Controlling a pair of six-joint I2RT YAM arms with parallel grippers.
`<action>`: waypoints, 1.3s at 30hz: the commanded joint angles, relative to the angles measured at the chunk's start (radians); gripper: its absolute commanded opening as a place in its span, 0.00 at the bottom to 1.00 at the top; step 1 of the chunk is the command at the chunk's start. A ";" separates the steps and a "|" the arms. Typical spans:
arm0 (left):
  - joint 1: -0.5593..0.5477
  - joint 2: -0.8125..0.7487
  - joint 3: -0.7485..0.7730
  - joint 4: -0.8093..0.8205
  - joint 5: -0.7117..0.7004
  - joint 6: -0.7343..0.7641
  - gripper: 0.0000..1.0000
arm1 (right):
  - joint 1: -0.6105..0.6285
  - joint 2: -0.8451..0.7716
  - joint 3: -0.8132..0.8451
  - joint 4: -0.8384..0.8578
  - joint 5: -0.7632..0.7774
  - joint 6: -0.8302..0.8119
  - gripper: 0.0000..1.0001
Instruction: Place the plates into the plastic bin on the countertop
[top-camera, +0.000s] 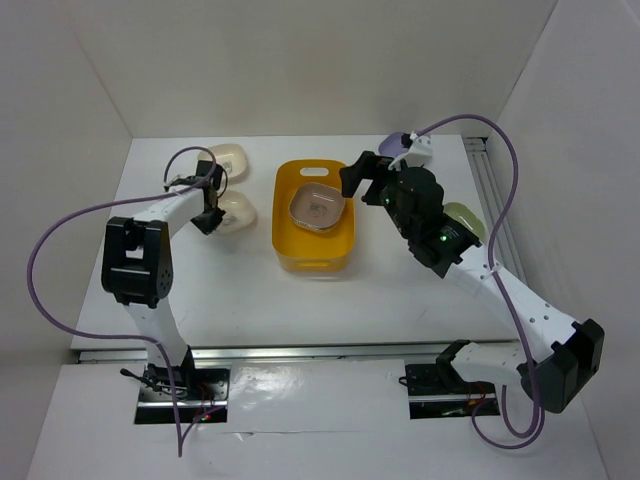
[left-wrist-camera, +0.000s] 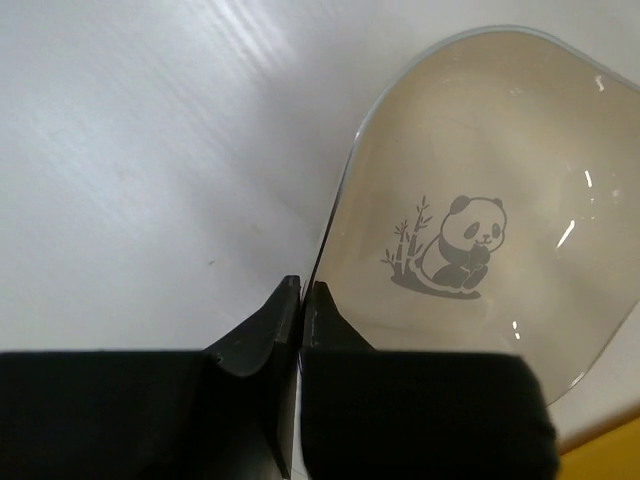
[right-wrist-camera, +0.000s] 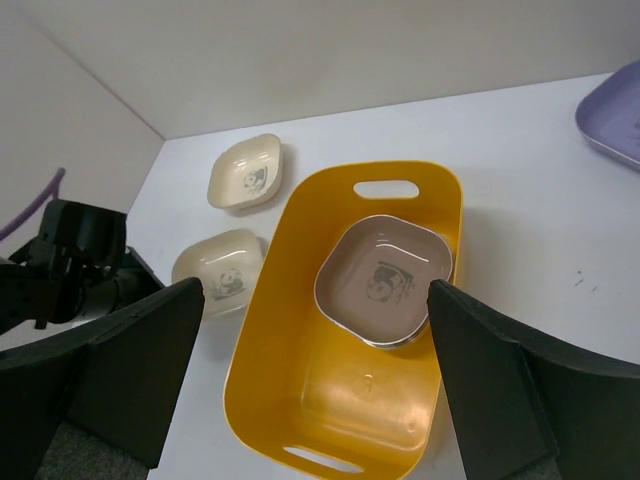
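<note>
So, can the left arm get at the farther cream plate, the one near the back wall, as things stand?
Probably not yet. The left gripper is shut on the rim of the nearer cream plate. The farther cream plate lies uncovered just beyond it.

No words, numbers or brand marks can be read. The only print is a small grey panda with bamboo at the centre of the near cream plate (left-wrist-camera: 480, 180), with similar pandas on the far cream plate (right-wrist-camera: 245, 172) and the brown plate (right-wrist-camera: 385, 280) in the yellow bin (right-wrist-camera: 300, 400).
</note>
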 joint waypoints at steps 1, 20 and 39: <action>-0.028 -0.153 -0.018 -0.241 -0.118 -0.091 0.00 | -0.006 -0.034 0.005 -0.009 -0.030 -0.044 1.00; -0.346 -0.448 0.069 0.121 0.106 0.056 0.00 | -0.024 -0.167 -0.016 -0.083 0.054 -0.066 1.00; -0.498 -0.037 0.359 -0.170 0.002 -0.492 0.00 | -0.052 -0.187 -0.054 -0.126 0.062 -0.057 1.00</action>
